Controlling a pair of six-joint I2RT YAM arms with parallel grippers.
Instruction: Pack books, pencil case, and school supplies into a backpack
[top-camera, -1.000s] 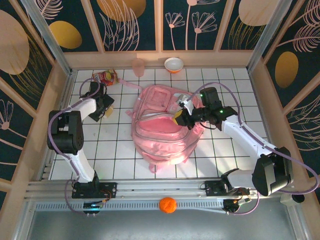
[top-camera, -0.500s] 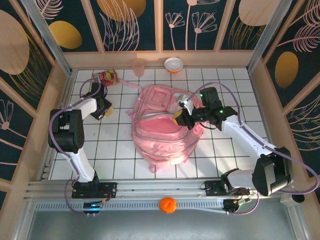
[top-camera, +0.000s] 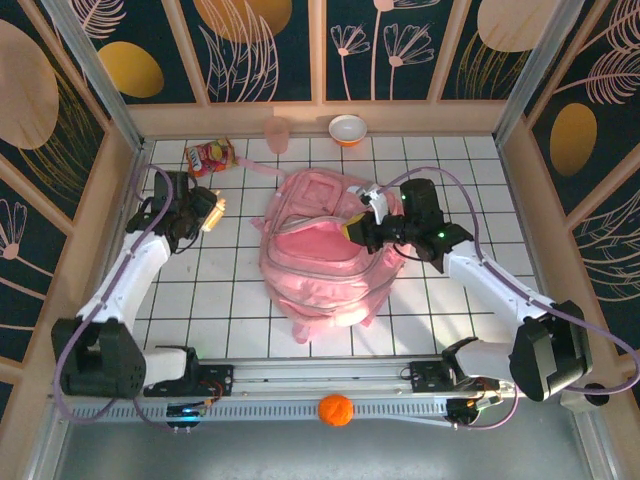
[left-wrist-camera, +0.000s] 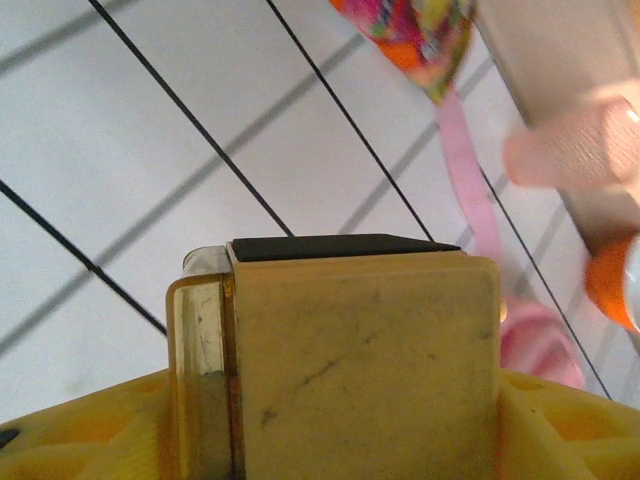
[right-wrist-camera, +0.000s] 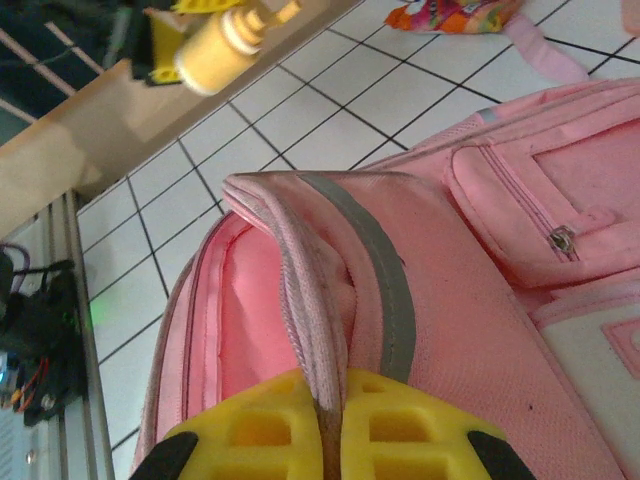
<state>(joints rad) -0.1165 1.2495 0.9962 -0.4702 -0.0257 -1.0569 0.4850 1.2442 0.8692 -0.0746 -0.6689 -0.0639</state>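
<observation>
The left pincer (top-camera: 208, 212) pinches a tan-yellow blocky piece (left-wrist-camera: 360, 360) with a dark top face. The left wrist view shows the piece seated squarely between the yellow fingers (left-wrist-camera: 85, 435). It sits over the rear left part of the white tiled tabletop (top-camera: 220, 300), just in front of a red-orange snack packet (top-camera: 208, 155) and well apart from the bag.

A large soft pink backpack (top-camera: 315, 270) lies flat at the middle of the tabletop, its main compartment gaping and showing pink lining. The right pincer (top-camera: 358, 229) is pressed together on the grey-trimmed rim (right-wrist-camera: 385, 290) of that opening, at the bag's right rear side. The right wrist view shows the fabric edge caught between the two yellow fingers (right-wrist-camera: 255, 430).

By the back wall stand a translucent pink cup (top-camera: 277, 133) and a small white bowl with an orange base (top-camera: 347, 128). A pink strap (left-wrist-camera: 465, 170) trails across the tiles near the packet.
</observation>
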